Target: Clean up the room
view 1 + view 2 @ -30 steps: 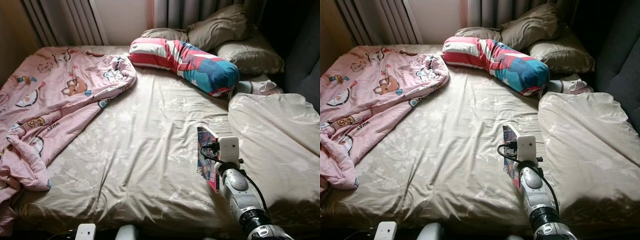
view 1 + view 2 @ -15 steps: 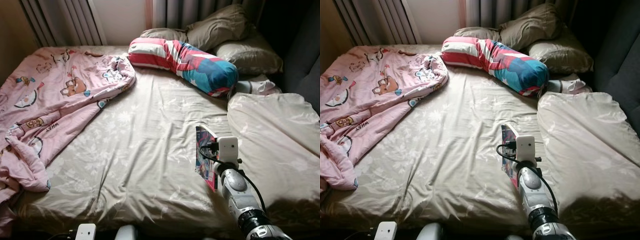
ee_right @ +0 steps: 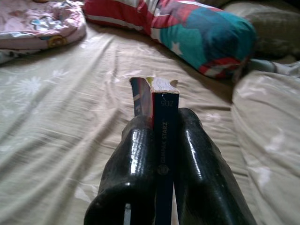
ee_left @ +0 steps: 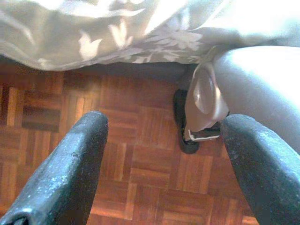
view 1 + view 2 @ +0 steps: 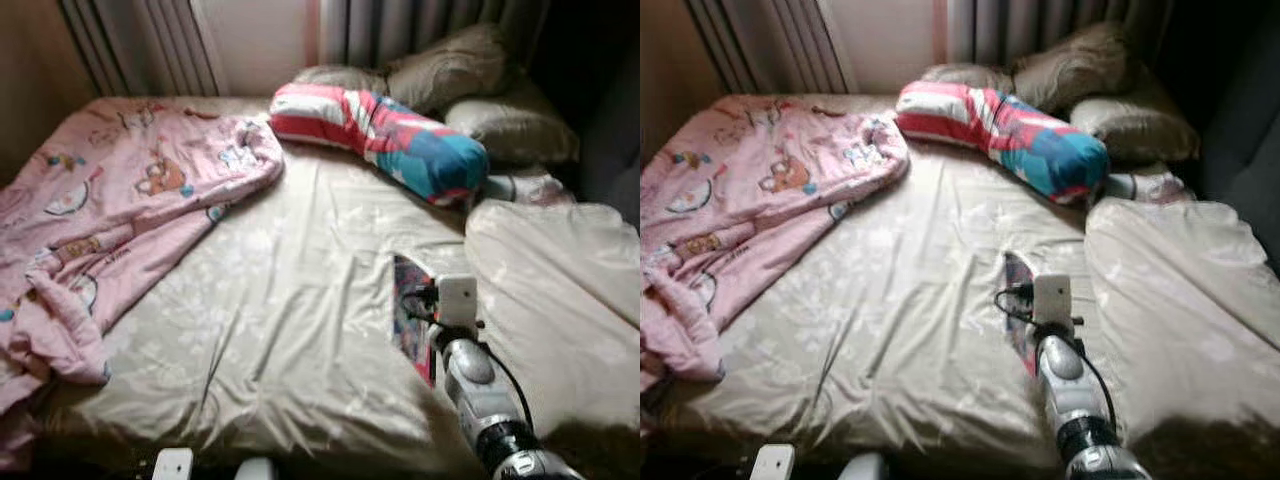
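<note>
Right gripper [image 3: 159, 154] clamped on thin book [image 3: 161, 122], lower right of frame above bed [image 5: 290, 300] front edge. Left gripper [image 4: 164, 154] spread wide, empty, over wood floor [image 4: 136, 154]. Pink blanket [image 5: 110, 210] upper left; sheet centre bare.

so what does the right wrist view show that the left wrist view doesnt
Right wrist view: the right gripper shut on a thin book, held spine-up over the bed sheet, with the striped bolster pillow and the pink blanket beyond.

Left wrist view: the left gripper open above a wooden parquet floor, beside a silver part of the robot's body.

Both: the beige floral bed sheet, which in the left wrist view is just its overhanging edge.
</note>
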### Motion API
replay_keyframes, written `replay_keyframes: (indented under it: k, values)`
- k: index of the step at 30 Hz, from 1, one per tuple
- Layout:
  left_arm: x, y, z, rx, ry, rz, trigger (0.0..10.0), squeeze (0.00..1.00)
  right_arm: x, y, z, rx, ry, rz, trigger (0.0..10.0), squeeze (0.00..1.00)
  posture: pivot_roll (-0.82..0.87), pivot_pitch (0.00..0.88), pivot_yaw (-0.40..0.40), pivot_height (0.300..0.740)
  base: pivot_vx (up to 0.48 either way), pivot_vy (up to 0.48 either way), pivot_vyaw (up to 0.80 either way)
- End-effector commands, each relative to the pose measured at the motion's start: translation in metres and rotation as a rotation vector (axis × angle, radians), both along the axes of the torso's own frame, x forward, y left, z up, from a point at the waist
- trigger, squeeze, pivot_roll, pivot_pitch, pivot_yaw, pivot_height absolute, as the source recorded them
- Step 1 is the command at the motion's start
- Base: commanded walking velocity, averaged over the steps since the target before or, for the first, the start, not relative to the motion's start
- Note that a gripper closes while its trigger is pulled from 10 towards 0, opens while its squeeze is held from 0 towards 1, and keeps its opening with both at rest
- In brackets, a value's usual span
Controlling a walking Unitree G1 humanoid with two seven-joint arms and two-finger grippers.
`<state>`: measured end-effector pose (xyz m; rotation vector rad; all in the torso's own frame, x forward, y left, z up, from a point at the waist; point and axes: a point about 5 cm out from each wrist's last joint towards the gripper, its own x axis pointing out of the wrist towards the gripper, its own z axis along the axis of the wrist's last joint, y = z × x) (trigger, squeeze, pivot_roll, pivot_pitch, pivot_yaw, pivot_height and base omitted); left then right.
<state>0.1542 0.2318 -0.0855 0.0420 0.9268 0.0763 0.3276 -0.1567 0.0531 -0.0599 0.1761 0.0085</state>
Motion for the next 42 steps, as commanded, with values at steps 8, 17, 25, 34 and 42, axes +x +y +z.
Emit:
replay_keyframes:
  k: [8,17,25,34,42]
  values:
    - [-0.004,0.001,-0.002,0.02,0.03,-0.029,10.0,0.0,0.004,0.003,0.007,0.012,-0.039,0.008,10.0,0.0,-0.04,0.073,0.028,0.655,0.354,0.0,0.0]
    - [-0.007,0.002,-0.003,0.027,0.042,-0.03,10.0,0.0,0.002,0.004,0.004,0.012,-0.026,0.011,10.0,0.0,-0.03,0.088,0.028,0.655,0.033,0.0,0.0]
    - [-0.01,0.002,-0.004,0.031,0.044,-0.033,10.0,0.0,0.001,-0.008,0.004,0.065,0.018,-0.013,10.0,0.0,-0.03,0.104,0.03,0.655,0.0,0.0,0.0]
    - [-0.011,0.002,-0.004,0.032,0.044,-0.042,10.0,0.0,0.001,-0.019,-0.002,0.225,0.116,0.0,10.0,0.0,-0.03,0.114,0.036,0.655,0.0,0.0,0.0]
    - [-0.012,0.007,-0.003,0.041,0.043,-0.049,10.0,0.0,0.008,-0.021,0.006,0.276,0.19,0.095,10.0,0.0,-0.03,0.124,0.05,0.655,0.0,0.0,0.0]
